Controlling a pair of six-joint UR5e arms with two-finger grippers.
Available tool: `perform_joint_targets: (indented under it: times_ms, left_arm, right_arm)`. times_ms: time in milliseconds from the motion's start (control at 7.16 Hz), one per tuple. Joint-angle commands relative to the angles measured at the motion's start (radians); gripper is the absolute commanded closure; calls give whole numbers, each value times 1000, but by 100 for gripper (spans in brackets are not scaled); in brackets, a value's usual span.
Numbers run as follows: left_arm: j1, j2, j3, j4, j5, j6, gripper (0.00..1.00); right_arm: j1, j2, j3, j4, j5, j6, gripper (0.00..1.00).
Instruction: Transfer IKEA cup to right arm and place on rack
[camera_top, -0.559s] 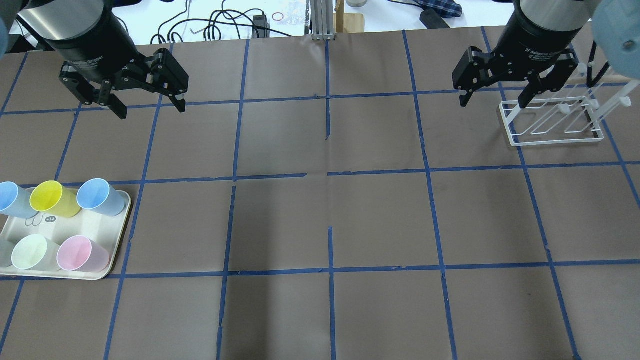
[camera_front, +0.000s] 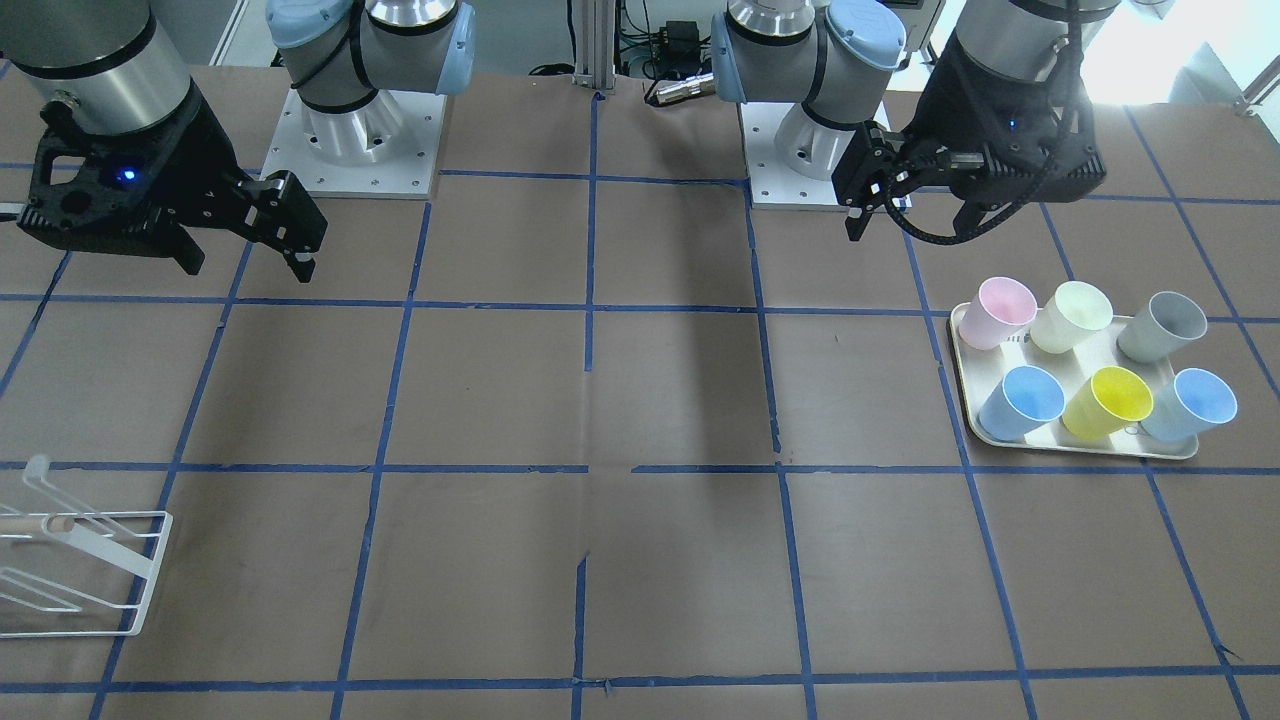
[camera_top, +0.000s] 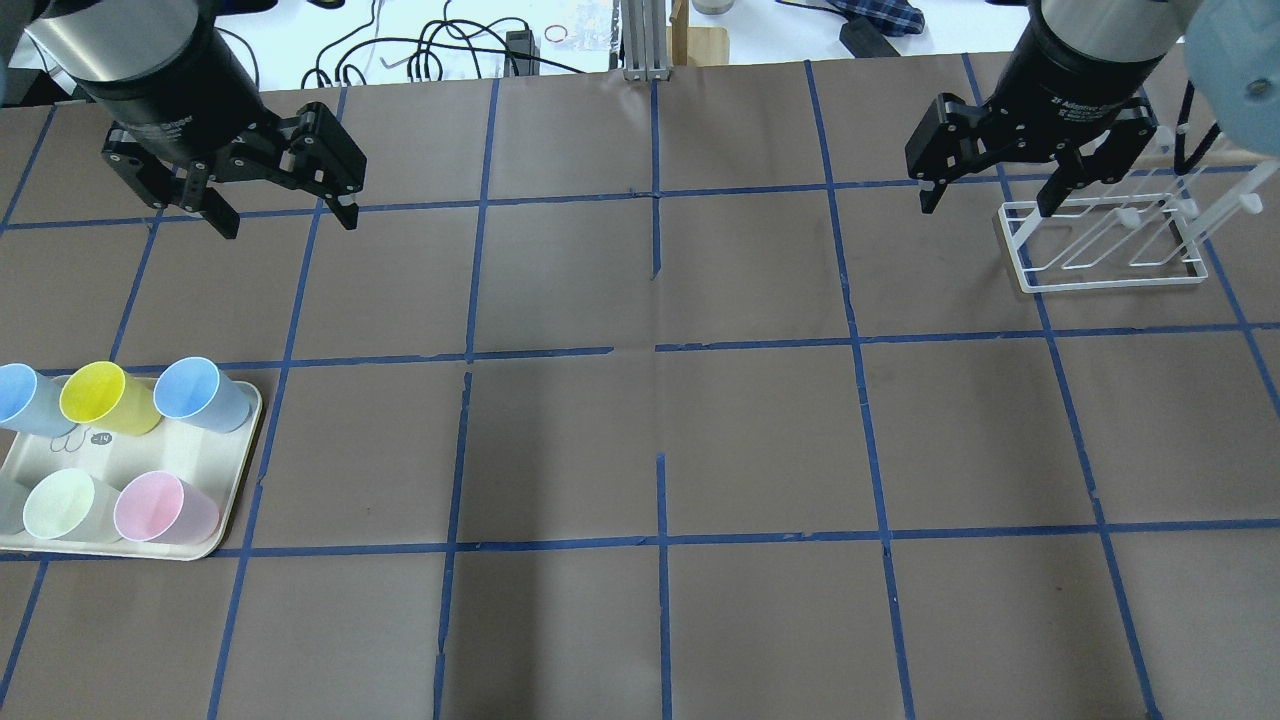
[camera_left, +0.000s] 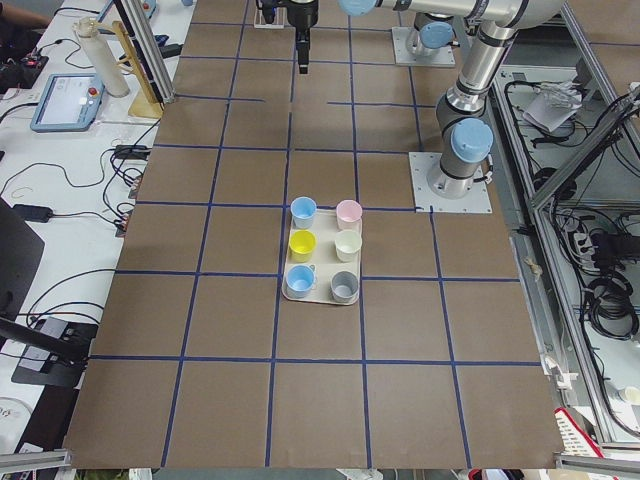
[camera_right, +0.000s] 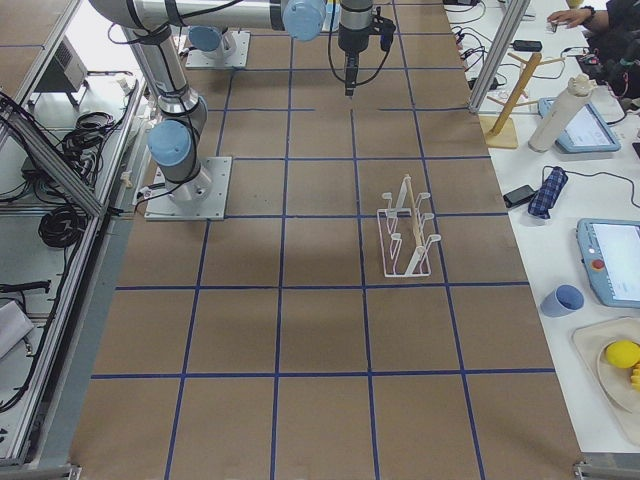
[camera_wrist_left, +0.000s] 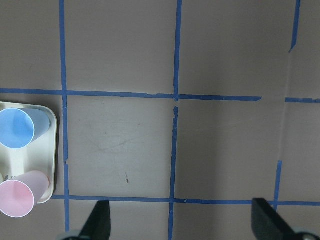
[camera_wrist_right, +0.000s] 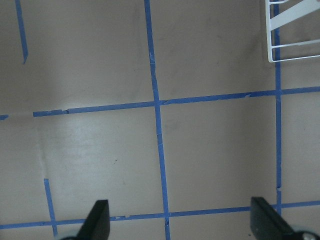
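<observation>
1. Front-facing view. The brown tabletop (camera_front: 680, 400), gridded with blue tape, carries a cream tray (camera_front: 1085, 447) on the robot's left. Six cups stand on the tray, mouths up. The row farther from the robot holds a pale blue IKEA cup (camera_front: 1022, 402), a yellow cup (camera_front: 1108, 400) and a second pale blue cup (camera_front: 1190, 405). The nearer row holds a pink cup (camera_front: 993, 312), a pale green cup (camera_front: 1072, 315) and a grey cup (camera_front: 1162, 325). The left pincer (camera_front: 912, 222), trailing a looped black cable, hangs wide and empty, apart from the tray. The right pincer (camera_front: 245, 262), also wide and empty, hangs on the opposite side. The white wire rack (camera_front: 95, 537) stands at the lower left edge, well apart from the cups.
2. Overhead view. Both pincers are spread wide and hold nothing. The right one is just beside the rack's end. The left one is well apart from the tray.
3. Left side view. The tray sits mid-tabletop. Both blue cups are in the row away from the robot.
4. Right side view. The rack stands upright on the tabletop.
5. Left wrist view. Two dark fingertips (camera_wrist_left: 102, 220) sit far apart with only tabletop between them. The tray corner, with the pale blue IKEA cup and the pink cup, lies at the left edge.
6. Right wrist view. The fingertips (camera_wrist_right: 100, 217) are equally far apart. A corner of the rack shows at the upper right.
</observation>
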Motion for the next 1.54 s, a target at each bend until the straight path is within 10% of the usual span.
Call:
perform_joint_targets:
  times_ms: [0,699,1397]
  left_arm:
    - [148,23,-12,-65,23,229,0]
    - [535,-114,-155,175,12,889,0]
    - [542,-289,-342,639,-6,1027,0]
  right_arm:
    - [0,0,0,2,0,0,0]
    - [0,0,2,2,0,0,0]
    - [1,-1,3,3,0,0,0]
